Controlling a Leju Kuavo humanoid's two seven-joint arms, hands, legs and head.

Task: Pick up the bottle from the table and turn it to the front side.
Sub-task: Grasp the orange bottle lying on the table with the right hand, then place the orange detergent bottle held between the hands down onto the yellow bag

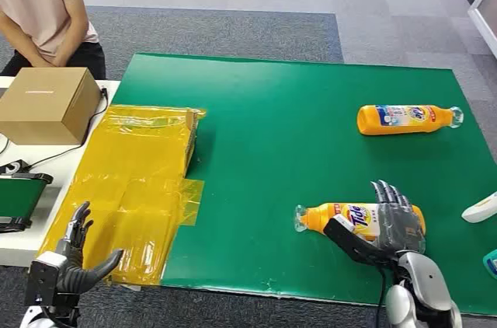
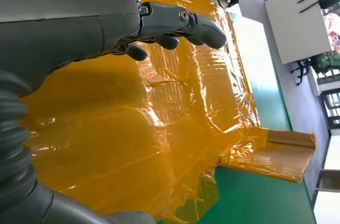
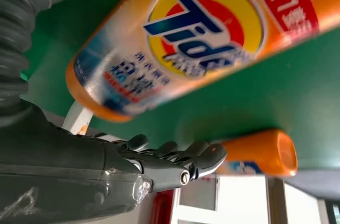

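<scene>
Right hand at the near orange Tide bottle; left hand idling over yellow film.

The orange plastic Tide detergent bottle (image 1: 352,218) is lying on its side on the green mat (image 1: 281,149), logo facing up, clear cap pointing toward the robot's left. The right hand (image 1: 391,228) is lying across its base end, thumb on the near side and fingers (image 3: 176,152) over the far side; whether it is actually gripping cannot be told. A second orange bottle (image 1: 407,119) is lying well apart, farther back. The left hand (image 1: 73,258) is hovering with fingers spread, holding nothing, over the yellow plastic film (image 2: 132,128). A brown cardboard box (image 1: 50,102) is sitting beside a seated person (image 1: 50,9).
</scene>
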